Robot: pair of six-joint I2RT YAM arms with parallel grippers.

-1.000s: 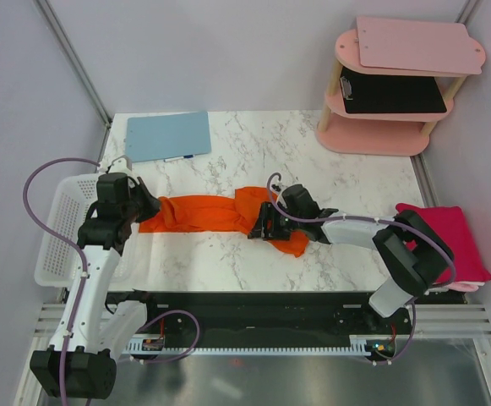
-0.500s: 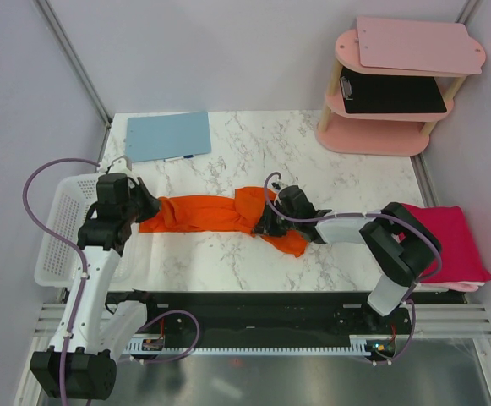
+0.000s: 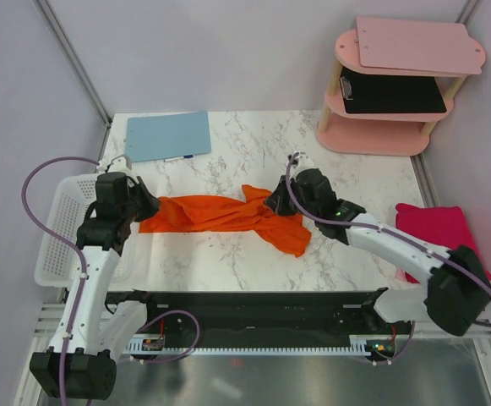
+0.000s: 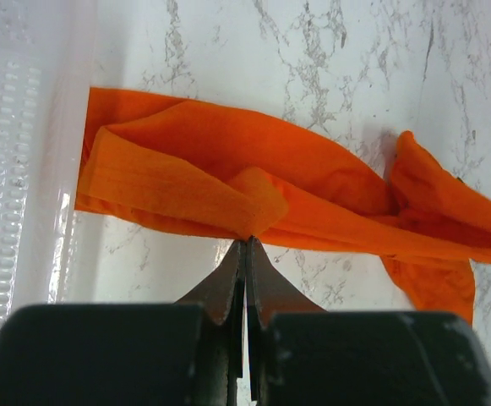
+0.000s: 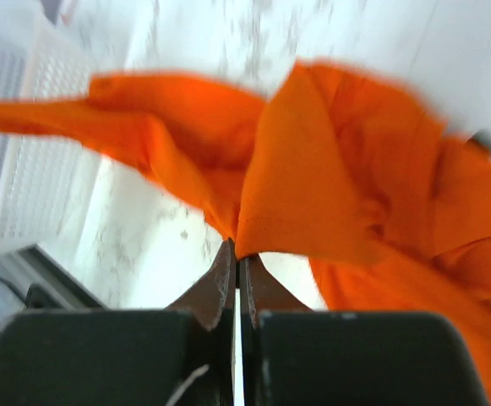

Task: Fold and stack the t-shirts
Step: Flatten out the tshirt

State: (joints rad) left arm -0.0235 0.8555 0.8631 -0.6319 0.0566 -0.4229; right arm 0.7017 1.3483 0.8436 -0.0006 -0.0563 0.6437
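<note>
The orange t-shirt [image 3: 220,213] lies bunched in a long strip across the middle of the marble table [image 3: 253,148]. My left gripper [image 3: 150,206] is shut on its left end, pinching a fold of cloth [image 4: 247,216] at the fingertips [image 4: 247,244]. My right gripper [image 3: 272,201] is shut on the right part of the shirt and holds a raised fold [image 5: 313,211] above the table. The magenta-pink t-shirt [image 3: 438,230] lies folded at the table's right edge, partly behind the right arm.
A light-blue clipboard [image 3: 167,135] lies at the back left. A white plastic basket [image 3: 59,237] hangs at the left edge, under the left arm. A pink tiered shelf [image 3: 393,85] with a pale pink board on top stands at the back right.
My right gripper closed on the orange shirt and lifted up and back with it, raising the shirt's right part. The right arm swung off the back part of the magenta shirt. The left gripper stayed.
</note>
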